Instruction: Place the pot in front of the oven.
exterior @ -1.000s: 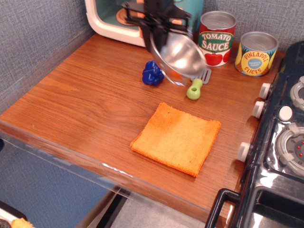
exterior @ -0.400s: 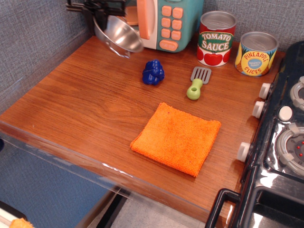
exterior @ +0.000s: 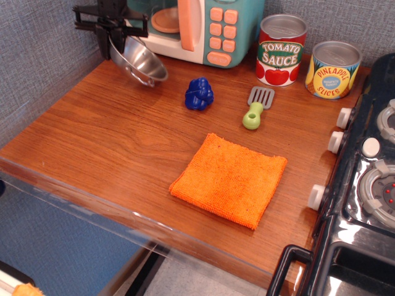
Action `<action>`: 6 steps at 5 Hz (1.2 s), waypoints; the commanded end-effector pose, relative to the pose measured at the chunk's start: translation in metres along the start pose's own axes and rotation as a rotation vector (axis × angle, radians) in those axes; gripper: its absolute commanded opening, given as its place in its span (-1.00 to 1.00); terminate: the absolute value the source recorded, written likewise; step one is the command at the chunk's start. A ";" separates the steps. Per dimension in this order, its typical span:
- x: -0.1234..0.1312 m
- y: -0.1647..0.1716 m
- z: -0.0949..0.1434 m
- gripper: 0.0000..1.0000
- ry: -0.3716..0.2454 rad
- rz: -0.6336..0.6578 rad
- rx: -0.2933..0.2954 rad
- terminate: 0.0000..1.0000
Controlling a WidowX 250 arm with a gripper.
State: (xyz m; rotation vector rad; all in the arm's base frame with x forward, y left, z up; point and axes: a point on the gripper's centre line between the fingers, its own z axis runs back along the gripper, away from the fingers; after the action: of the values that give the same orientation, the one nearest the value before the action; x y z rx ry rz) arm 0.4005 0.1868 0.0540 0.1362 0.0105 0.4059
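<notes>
The shiny steel pot (exterior: 141, 63) hangs tilted at the back left of the wooden table, its lower edge close to or touching the table. My black gripper (exterior: 111, 38) is shut on the pot's upper left rim. The teal oven (exterior: 191, 28) with cream frame, salmon buttons and an orange plate inside stands at the back, just right of and behind the pot.
A blue toy (exterior: 199, 94) and a green-handled spatula (exterior: 256, 108) lie mid-table. An orange cloth (exterior: 229, 178) lies nearer the front. A tomato sauce can (exterior: 281, 49) and a pineapple can (exterior: 333, 69) stand at the back right. A black stove (exterior: 364, 185) is on the right.
My gripper has carried the pot from above the blue toy leftward and down, to the table's back left corner in front of the oven's left side.
</notes>
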 end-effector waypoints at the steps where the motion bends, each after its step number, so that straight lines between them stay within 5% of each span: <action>1: -0.003 0.002 0.014 -1.00 -0.058 0.078 0.034 -1.00; 2: -0.002 0.006 0.006 -1.00 -0.045 0.137 0.010 -1.00; 3: -0.002 0.013 0.008 1.00 -0.042 0.221 -0.001 -1.00; 6: -0.006 0.020 0.012 1.00 -0.020 0.287 -0.050 -1.00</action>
State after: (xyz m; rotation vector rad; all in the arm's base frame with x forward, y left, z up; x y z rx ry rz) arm 0.3902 0.1943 0.0368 0.0847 0.0306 0.6692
